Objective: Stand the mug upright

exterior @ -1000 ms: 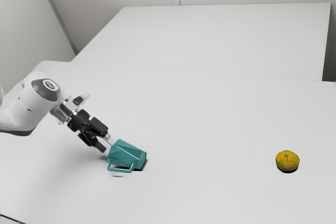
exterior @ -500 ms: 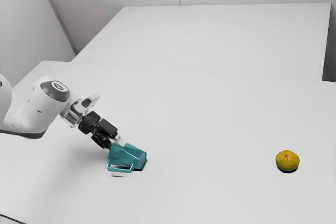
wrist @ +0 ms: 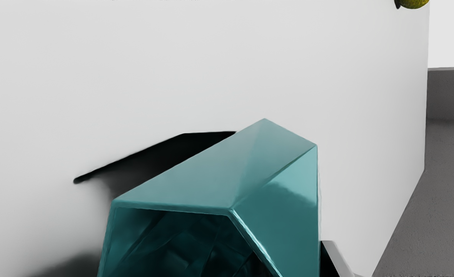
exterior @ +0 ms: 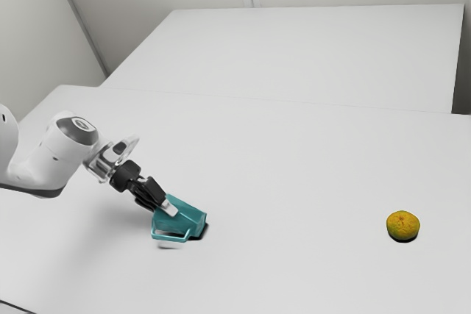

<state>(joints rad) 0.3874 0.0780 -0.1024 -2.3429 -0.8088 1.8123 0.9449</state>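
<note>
The teal mug (exterior: 190, 220) lies on its side on the white table, its mouth toward the arm, its base toward the exterior view's right and its handle (exterior: 170, 237) on the camera's side. At the mouth, the gripper (exterior: 168, 209) is shut on the mug's wall, a pale fingertip lying over the teal side. In the wrist view the mug (wrist: 211, 173) shows its open, dark inside, and the gripper (wrist: 294, 262) has one finger (wrist: 331, 256) against the outer wall; the other is mostly hidden within the mouth.
A yellow-orange fruit (exterior: 402, 225) rests on the table (exterior: 294, 182), far from the mug toward the exterior view's right. Another white surface (exterior: 309, 49) stands behind the table. A dark cable (exterior: 16, 307) crosses the near left corner.
The hand has moved toward the exterior view's right and down to the mug's mouth. Its fingers, apart before, have come together on the wall. The mug has shifted very slightly.
</note>
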